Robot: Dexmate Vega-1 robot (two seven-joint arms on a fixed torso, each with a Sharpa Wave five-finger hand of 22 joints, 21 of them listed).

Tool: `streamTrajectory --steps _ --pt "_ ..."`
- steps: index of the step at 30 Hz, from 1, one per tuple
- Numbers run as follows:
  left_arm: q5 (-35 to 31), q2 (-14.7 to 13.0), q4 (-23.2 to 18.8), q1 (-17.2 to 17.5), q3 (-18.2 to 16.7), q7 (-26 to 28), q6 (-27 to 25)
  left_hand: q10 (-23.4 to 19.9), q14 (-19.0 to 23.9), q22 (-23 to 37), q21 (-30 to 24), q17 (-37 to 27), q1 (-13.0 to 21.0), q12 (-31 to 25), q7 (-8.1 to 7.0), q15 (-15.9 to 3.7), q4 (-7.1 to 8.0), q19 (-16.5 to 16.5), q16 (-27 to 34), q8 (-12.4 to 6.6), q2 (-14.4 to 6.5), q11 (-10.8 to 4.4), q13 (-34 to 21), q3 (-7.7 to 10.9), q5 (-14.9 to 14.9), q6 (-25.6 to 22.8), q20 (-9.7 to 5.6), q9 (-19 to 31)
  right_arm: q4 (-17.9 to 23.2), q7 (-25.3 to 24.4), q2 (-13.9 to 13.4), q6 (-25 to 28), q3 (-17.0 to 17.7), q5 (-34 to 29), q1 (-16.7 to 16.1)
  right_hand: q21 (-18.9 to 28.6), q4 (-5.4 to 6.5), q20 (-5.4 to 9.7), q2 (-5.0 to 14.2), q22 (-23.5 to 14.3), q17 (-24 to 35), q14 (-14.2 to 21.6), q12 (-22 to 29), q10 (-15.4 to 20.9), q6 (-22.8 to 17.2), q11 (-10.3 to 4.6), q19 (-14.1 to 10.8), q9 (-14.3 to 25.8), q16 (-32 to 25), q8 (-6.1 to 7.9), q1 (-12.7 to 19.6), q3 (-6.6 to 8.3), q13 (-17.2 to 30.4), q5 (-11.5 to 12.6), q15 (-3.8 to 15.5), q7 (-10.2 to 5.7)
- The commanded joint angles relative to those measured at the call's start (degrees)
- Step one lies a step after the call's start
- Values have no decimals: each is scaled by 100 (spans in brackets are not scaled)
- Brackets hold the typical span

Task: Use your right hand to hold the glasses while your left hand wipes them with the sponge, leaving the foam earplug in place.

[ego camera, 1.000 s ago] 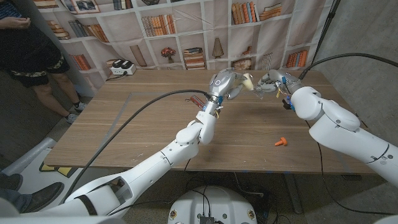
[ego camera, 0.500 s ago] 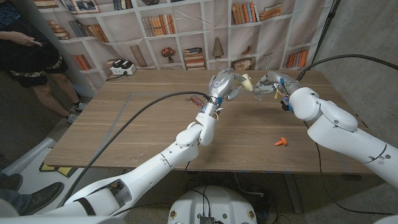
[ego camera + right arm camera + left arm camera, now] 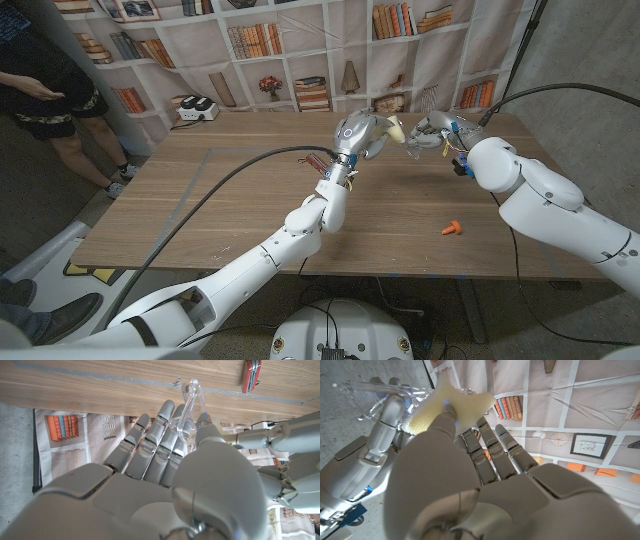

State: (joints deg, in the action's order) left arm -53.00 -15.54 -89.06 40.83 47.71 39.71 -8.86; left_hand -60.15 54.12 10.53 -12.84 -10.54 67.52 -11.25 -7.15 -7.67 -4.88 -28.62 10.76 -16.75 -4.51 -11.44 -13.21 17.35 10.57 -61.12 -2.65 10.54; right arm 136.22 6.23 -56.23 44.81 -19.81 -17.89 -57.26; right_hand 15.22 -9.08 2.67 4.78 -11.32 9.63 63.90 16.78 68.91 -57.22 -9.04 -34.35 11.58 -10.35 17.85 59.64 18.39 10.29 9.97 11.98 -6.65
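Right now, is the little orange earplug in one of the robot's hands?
No, the earplug lies on the table, apart from both hands.

Clear plastic glasses: transparent frame, thin arms, held above the wooden table at about 1 o'clock of its middle, in the right hand's fingers; one lens ring and arm stick out past the fingertips.

Pale yellow foam sponge: soft, irregular block, pinched in the left hand, touching the glasses.

Small orange foam earplug: lying on the tabletop at about 4 o'clock, well apart from both.
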Motion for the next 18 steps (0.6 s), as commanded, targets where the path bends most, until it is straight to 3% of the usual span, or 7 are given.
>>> streamTrajectory --steps 1,12,18 --pt "98 102 159 -133 3 62 87 -66 -25 8 30 -9 26 -39 109 -485 271 12 4 -24 -4 -8 -19 304 30 -139 -374 24 154 -12 -41 50 193 85 -209 36 -4 -33 41 -14 12 -8 1 286 -594 -240 -43 28 8 49 51 91 23 31 60 -523" --pt "322 150 218 51 47 -70 79 -68 -15 8 32 -12 20 -41 124 -484 279 21 10 -24 5 -7 -23 325 29 -145 -371 23 107 55 61 -226 430 338 -182 36 0 -37 43 -14 16 2 -6 308 -612 -237 -47 27 4 38 48 116 23 32 53 -520" --pt "351 179 274 19 88 -66 135 -74 -26 8 31 -9 25 -38 119 -489 276 20 4 -23 16 -7 -15 340 30 -147 -370 23 93 73 82 -298 370 327 -79 37 1 -39 41 -14 16 8 -11 317 -608 -238 -51 27 2 26 45 128 23 32 54 -512"
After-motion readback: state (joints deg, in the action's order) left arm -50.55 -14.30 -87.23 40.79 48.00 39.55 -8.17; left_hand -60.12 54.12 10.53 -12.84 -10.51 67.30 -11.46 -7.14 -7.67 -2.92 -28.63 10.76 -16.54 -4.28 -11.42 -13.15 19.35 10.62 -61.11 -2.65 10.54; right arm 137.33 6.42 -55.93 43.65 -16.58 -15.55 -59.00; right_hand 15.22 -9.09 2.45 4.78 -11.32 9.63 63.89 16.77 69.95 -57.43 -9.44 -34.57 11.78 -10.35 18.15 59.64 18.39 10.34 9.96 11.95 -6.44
